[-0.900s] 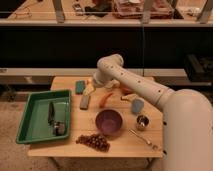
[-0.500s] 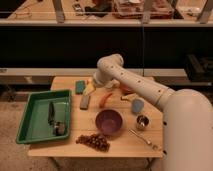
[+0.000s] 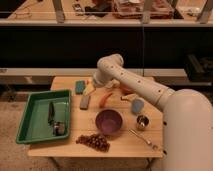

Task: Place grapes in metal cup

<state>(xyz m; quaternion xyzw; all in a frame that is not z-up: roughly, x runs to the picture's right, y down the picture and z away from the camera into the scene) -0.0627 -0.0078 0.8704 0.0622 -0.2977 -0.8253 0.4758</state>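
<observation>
The bench (image 3: 125, 146) is pale wood, smooth and matt. The tray (image 3: 30, 136) looks like green plastic with a faint sheen. The steel cup (image 3: 142, 122) is bright, polished metal, and the spoon (image 3: 143, 139) glints likewise. The bowl (image 3: 109, 121) is purple and dull, plastic by the look. The grapes (image 3: 93, 141) have dark, matt skins. The arm (image 3: 150, 92) wears a smooth white shell down to the claw (image 3: 94, 82) over the bench's far side.

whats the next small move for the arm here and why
Probably bring the gripper toward the near edge of the table and down over the grapes. It hovers open at the far side near the carrot, holding nothing, while the grapes lie just in front of the purple bowl, not yet in the metal cup beside it.
</observation>
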